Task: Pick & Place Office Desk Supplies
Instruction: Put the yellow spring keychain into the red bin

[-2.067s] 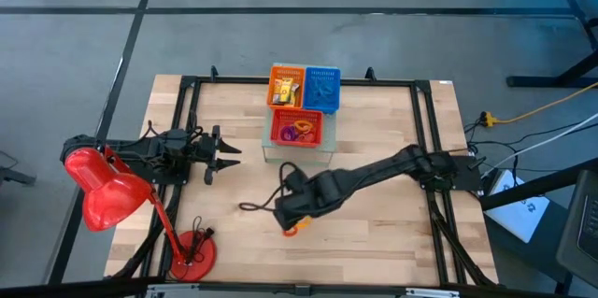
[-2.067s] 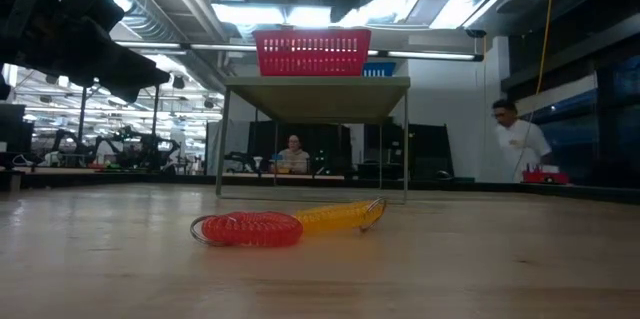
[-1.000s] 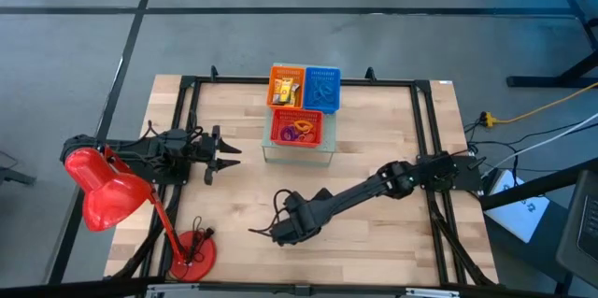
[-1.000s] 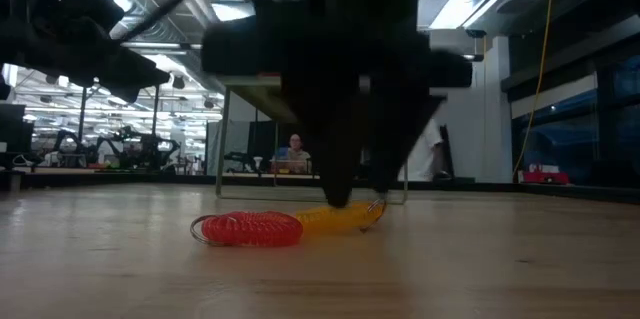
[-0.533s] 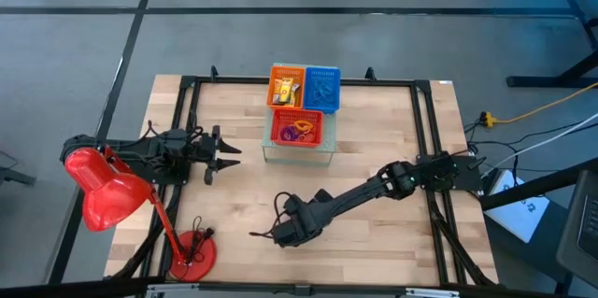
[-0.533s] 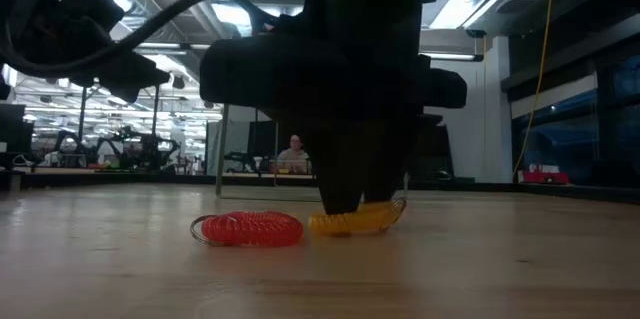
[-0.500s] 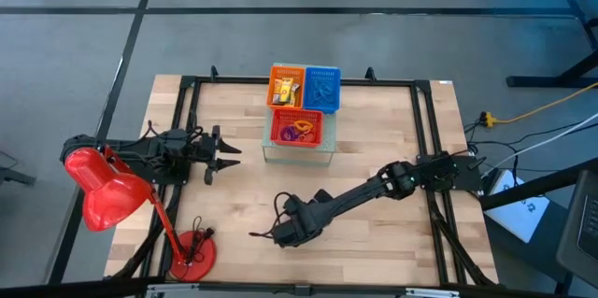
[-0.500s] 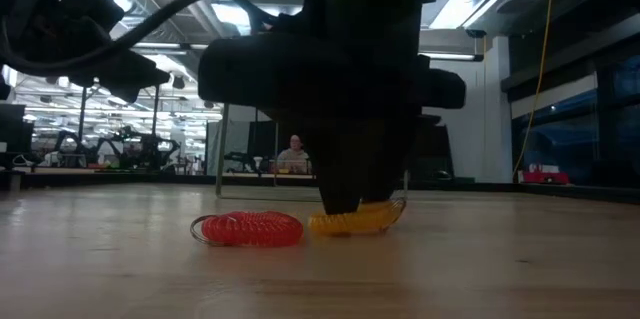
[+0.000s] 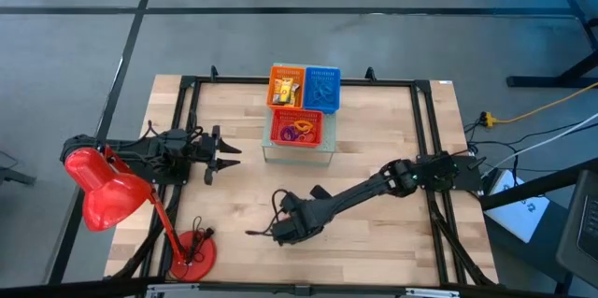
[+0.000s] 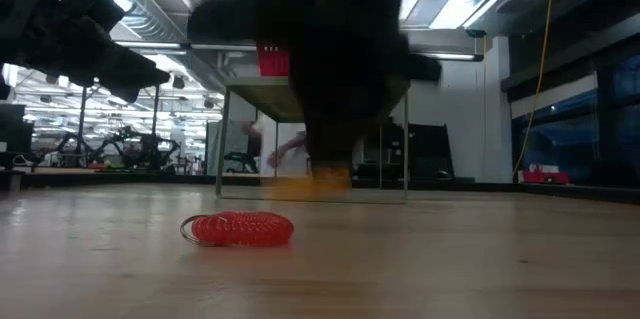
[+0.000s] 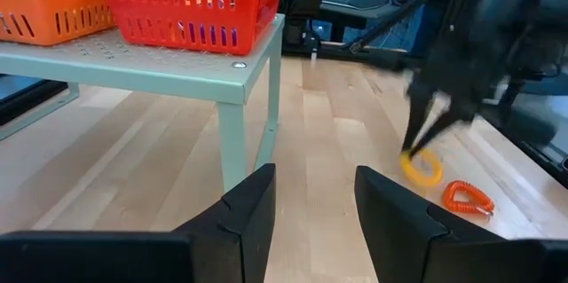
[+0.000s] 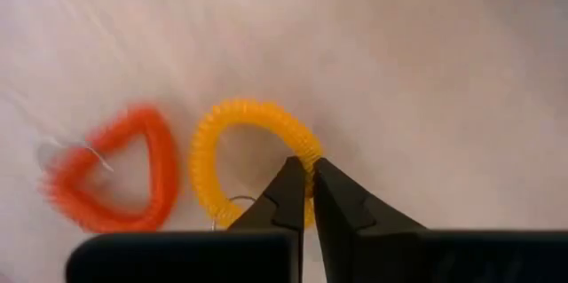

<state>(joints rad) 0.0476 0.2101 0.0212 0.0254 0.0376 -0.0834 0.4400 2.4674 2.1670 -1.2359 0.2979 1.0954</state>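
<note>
A yellow coiled loop hangs from my right gripper, which is shut on it near the table's middle front. In the low view the yellow loop shows blurred just above the wood. An orange-red coiled loop lies flat on the table beside it. My left gripper waits open at the table's left, holding nothing. My right gripper pinches the yellow loop's coiled band at one spot on its rim. One fingertip is inside the ring, the other outside. The fingers come steeply from above. The loop hangs below them, just off the table.
An orange basket, a blue basket and a red basket stand on a small pale shelf at the table's far middle. A red desk lamp with its round base stands at the near left.
My right gripper came down over the yellow loop, nudged it a little to the right in the low view, then shut on its rim. It has now raised the loop off the table. The orange-red loop stays on the wood.
</note>
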